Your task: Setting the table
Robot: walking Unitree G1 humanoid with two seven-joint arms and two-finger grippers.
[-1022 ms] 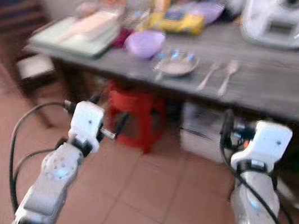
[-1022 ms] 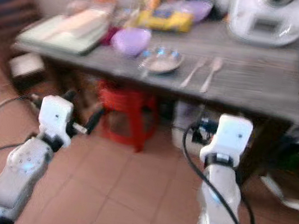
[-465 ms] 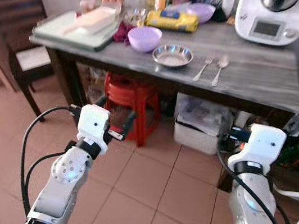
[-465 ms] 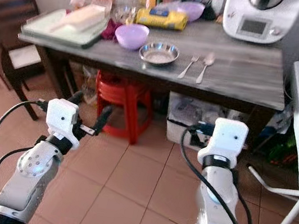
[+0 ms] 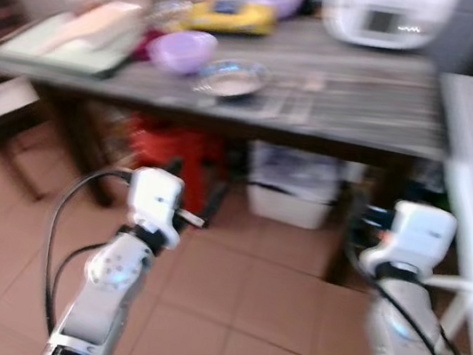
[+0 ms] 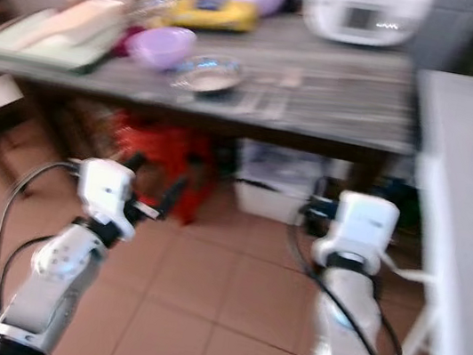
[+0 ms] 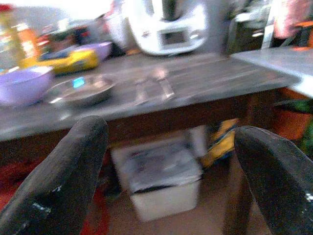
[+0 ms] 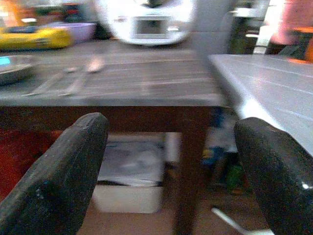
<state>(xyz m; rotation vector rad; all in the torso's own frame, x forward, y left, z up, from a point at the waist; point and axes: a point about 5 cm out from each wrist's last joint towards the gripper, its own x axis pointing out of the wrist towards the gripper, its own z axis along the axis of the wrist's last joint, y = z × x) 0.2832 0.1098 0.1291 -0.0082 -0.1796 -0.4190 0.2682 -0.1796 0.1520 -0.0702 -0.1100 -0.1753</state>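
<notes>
The fork and spoon (image 8: 78, 78) are lying ahead of and below both spread-fingered, empty grippers, left gripper (image 7: 166, 161) and right gripper (image 8: 168, 166), handles pointing toward them, nearer the right.

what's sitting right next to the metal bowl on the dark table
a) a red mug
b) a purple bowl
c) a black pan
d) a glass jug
b: a purple bowl sits beside the metal bowl on the dark table, on the robot's left of it.
</notes>
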